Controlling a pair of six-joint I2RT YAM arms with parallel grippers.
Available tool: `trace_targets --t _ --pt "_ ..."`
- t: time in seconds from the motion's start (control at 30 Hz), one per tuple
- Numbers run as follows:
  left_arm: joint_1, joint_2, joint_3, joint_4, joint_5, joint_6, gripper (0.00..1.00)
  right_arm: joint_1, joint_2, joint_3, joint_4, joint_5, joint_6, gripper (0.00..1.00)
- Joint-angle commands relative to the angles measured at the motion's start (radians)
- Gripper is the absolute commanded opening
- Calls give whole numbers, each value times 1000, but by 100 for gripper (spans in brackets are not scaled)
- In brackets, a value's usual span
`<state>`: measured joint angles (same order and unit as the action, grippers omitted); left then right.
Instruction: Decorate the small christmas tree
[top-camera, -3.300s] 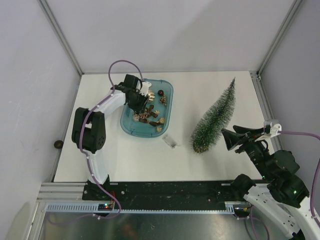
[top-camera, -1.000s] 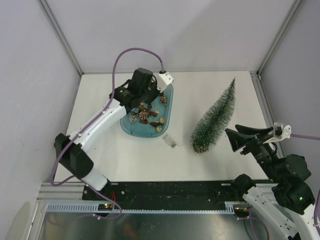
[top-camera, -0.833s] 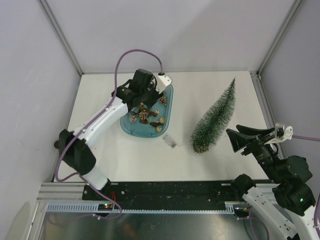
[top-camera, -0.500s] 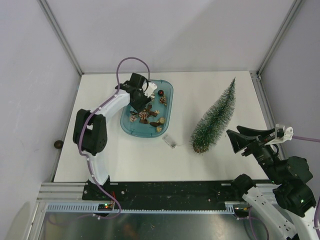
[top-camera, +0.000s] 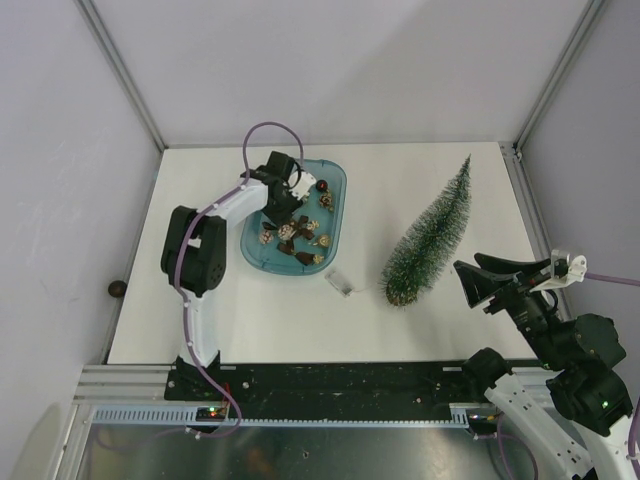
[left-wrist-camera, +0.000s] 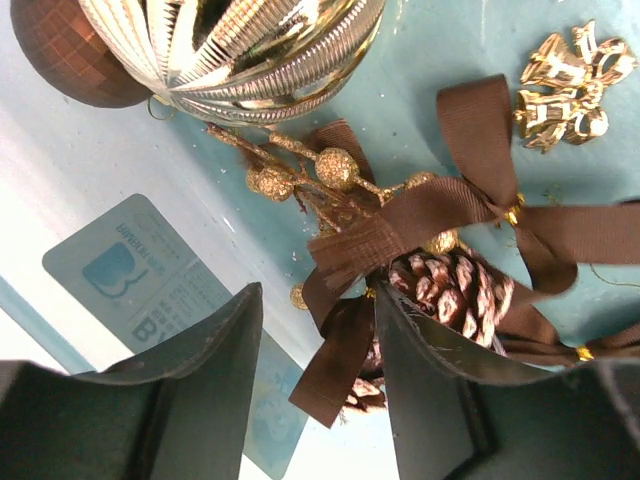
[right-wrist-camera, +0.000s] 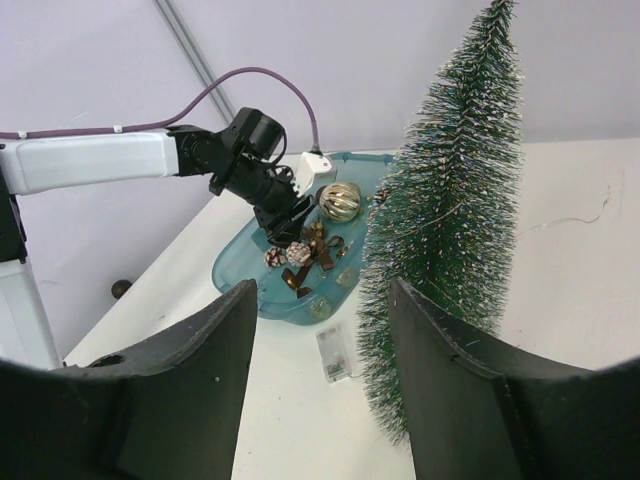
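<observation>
The slim cone-shaped bottle-brush christmas tree (top-camera: 430, 235), dark green with frosty whitish tips, stands upright on its small round base right of centre on the white table (top-camera: 250, 320). No ornament shows on it. In the right wrist view the tree (right-wrist-camera: 450, 210) fills the right half of the frame.

The oval teal plastic tray (top-camera: 338, 205) sits left of centre toward the back, well apart from the tree. The left gripper (top-camera: 284, 210) reaches down into it, its jaws parted. In the left wrist view the two dark fingers (left-wrist-camera: 215, 340) rise from the bottom edge. A tail of a brown ribbon bow (left-wrist-camera: 450, 205) hangs in the gap between them. A frosted brown pinecone (left-wrist-camera: 445, 285) lies under the bow against the right-hand finger. The jaws are not clamped on either one.

At the top of that frame lies a ribbed gold ball (left-wrist-camera: 235, 45), with a brown faceted ball (left-wrist-camera: 60, 50) beside it in the upper left corner. A gold glitter berry sprig (left-wrist-camera: 325, 170) lies at the centre, and a cluster of small gold gift-like pieces sits in the upper right.

A small clear plastic box (top-camera: 340, 282) lies on the table between tray and tree, near the tray's front edge.

The right gripper (top-camera: 470, 268) hovers at lower right, just beside the tree's base. Its jaws are spread and empty.
</observation>
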<state>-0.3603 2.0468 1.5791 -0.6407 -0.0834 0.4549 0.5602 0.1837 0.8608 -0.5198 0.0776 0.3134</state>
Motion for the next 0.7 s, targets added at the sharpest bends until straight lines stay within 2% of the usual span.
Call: trace_targets --t 0.0,0.17,0.23,0.43,0.67 --pt "17 23 32 31 -19 32 52 -5 -15 33 -7 -1 -5 60" --pt "18 18 9 34 -10 48 46 -5 -14 33 -11 2 -3 60" --pt "18 10 -7 34 -2 51 40 -5 -13 33 -12 2 -2 60" --pt "18 -44 -49 32 15 47 4 -6 -14 33 -10 1 1 60" --pt "15 -152 -61 27 66 14 0 -9 -19 33 -7 -2 3 60"
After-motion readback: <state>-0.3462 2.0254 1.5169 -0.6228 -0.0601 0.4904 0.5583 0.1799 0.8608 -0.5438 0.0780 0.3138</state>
